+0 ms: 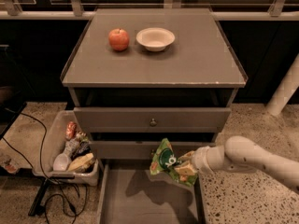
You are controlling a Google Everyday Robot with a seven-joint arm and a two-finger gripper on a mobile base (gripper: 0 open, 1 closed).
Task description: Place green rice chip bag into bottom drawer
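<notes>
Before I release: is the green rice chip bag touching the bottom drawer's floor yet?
Apart. The camera view shows the green rice chip bag held by the gripper above the bottom drawer, its shadow lying separate on the floor.

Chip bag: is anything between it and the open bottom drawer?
Nothing visible. The gripper, reaching in from the right, holds the chip bag above the right side of the bottom drawer. The grey floor beneath shows only the bag's shadow.
</notes>
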